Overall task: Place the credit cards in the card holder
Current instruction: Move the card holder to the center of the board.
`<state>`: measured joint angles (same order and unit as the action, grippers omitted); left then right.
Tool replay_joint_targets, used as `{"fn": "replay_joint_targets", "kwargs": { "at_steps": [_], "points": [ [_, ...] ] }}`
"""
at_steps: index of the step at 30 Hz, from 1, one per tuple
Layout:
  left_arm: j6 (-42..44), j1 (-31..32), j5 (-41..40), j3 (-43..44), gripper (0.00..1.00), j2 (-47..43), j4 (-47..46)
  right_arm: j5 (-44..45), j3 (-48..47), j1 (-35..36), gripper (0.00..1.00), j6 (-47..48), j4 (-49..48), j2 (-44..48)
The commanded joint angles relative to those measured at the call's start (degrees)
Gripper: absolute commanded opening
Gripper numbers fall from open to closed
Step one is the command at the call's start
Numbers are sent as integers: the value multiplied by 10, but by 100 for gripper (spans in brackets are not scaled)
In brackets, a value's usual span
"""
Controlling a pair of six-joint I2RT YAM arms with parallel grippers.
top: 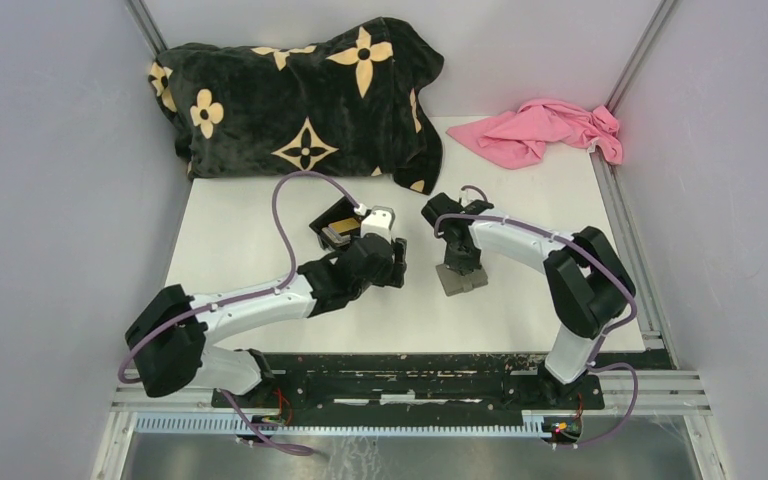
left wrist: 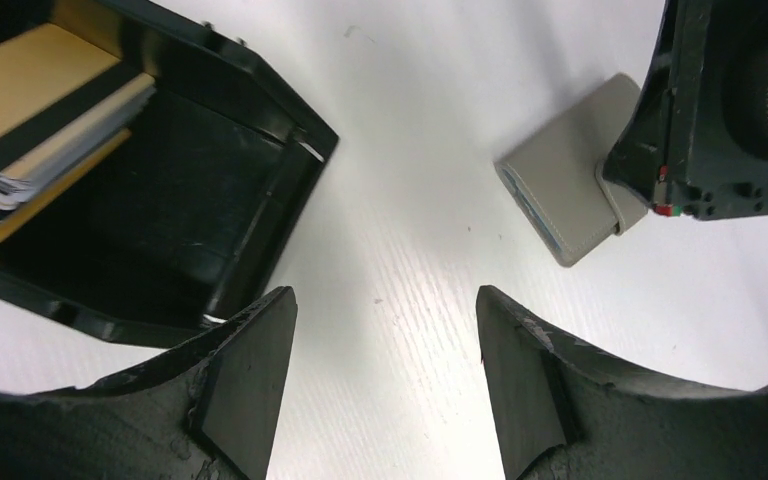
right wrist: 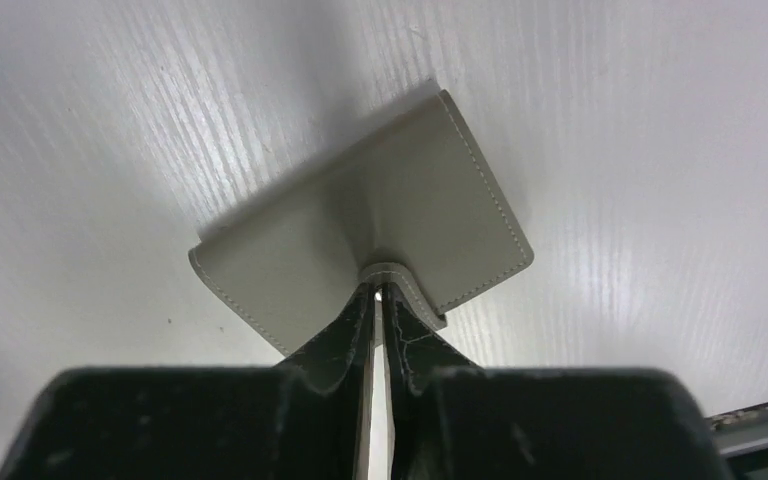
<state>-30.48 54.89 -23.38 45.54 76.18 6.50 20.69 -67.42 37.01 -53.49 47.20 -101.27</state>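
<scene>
The grey card holder (right wrist: 360, 230) lies closed on the white table (top: 260, 250). It also shows in the top view (top: 463, 280) and the left wrist view (left wrist: 560, 190). My right gripper (right wrist: 378, 300) is shut on its little clasp tab (right wrist: 405, 285) and stands over it in the top view (top: 457, 262). The credit cards (left wrist: 30, 110), gold on top with grey-white ones beneath, lie stacked in a black plastic box (left wrist: 210, 180), seen in the top view (top: 335, 228) too. My left gripper (left wrist: 385, 340) is open and empty, above bare table between the box and the card holder.
A black blanket with tan flower shapes (top: 300, 100) lies bunched along the back. A pink cloth (top: 545, 130) lies at the back right. Grey walls and metal rails (top: 630, 260) bound the table's sides.
</scene>
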Motion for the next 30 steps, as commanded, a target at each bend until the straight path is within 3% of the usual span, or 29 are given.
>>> {"fn": "replay_joint_targets", "kwargs": {
  "at_steps": [1,6,11,14,18,23,30],
  "points": [
    [-20,24,4,31,74,31,-45,14,13,-2,10,46,2,36],
    [-19,47,6,51,74,82,-62,11,34,-1,5,57,0,48],
    [-22,58,-1,70,74,109,-67,20,35,-1,25,78,5,67],
    [-17,58,0,77,74,122,-77,24,20,-1,44,87,15,77],
    [0,59,9,99,74,149,-79,12,16,-1,53,90,22,84],
    [12,59,12,107,74,172,-91,14,54,-1,51,60,24,131],
    [50,57,2,131,73,204,-107,21,117,-1,35,23,20,170]
  ]
}}
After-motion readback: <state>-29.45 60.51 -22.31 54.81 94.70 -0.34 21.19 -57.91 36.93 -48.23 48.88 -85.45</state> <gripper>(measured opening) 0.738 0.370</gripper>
